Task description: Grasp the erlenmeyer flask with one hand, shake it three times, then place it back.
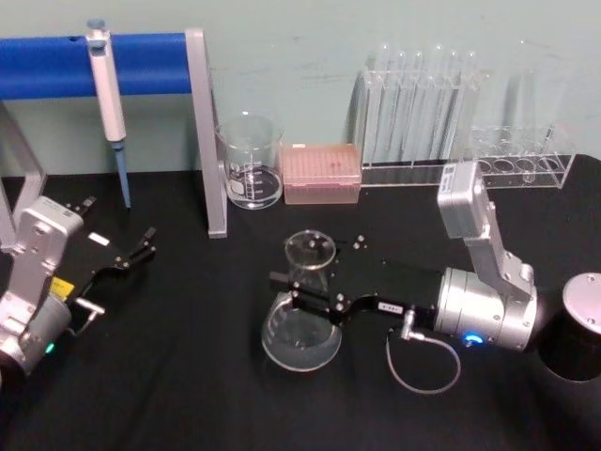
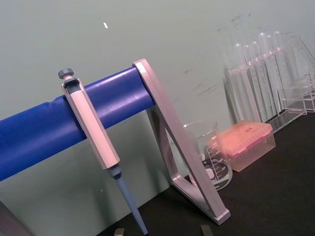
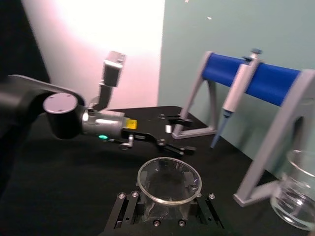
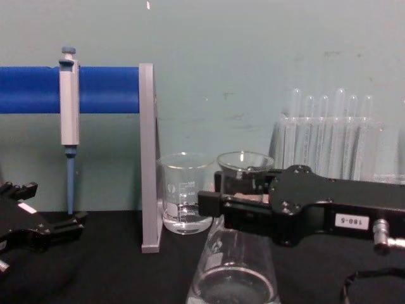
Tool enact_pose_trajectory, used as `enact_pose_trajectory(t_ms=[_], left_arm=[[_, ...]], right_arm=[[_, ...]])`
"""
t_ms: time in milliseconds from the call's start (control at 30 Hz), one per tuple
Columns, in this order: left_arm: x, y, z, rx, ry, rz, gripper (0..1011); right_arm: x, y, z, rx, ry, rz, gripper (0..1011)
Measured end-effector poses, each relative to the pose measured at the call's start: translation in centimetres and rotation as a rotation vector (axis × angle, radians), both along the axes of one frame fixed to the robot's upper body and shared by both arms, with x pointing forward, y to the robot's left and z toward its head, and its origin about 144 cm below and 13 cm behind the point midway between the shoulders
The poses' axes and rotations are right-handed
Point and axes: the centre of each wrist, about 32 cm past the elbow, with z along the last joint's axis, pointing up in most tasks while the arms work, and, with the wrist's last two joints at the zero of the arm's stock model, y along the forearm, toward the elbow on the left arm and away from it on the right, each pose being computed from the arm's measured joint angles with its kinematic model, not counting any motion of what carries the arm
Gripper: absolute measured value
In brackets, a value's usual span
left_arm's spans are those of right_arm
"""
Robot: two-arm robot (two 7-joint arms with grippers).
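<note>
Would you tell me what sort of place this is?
Probably a laboratory bench: a pipette hangs on a rack, test tubes stand behind, and the right gripper holds an erlenmeyer flask by its neck.

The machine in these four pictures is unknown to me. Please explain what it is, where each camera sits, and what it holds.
It is a robot with two arms, each ending in a pincer. One camera looks down from its head, one forward from its chest, and one sits on each wrist. On the black table stand a beaker, a pink box and a rack of tubes; a pipette hangs on a blue bar. The right pincer is shut on the neck of the flask. The left pincer is open and idle.
</note>
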Motion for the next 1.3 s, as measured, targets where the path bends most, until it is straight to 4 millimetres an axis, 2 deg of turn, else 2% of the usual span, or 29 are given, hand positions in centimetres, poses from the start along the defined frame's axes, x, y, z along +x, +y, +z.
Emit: enact_pose_trajectory(t_ms=[300, 700, 1033, 1300], left_arm=[[0.0, 0.0, 0.0, 0.0, 0.0, 0.0, 1001], [0.0, 0.0, 0.0, 0.0, 0.0, 0.0, 1001], [0.0, 0.0, 0.0, 0.0, 0.0, 0.0, 1001], [0.0, 0.0, 0.0, 0.0, 0.0, 0.0, 1001]], right_arm=[[0.1, 0.6, 0.0, -0.009, -0.008, 0.082, 453], [0.3, 0.7, -0.1, -0.007, -0.002, 0.084, 453], [0.9, 0.4, -0.2, 0.017, -0.006, -0.029, 453], [1.2, -0.5, -0.1, 0.037, -0.023, -0.214, 453]])
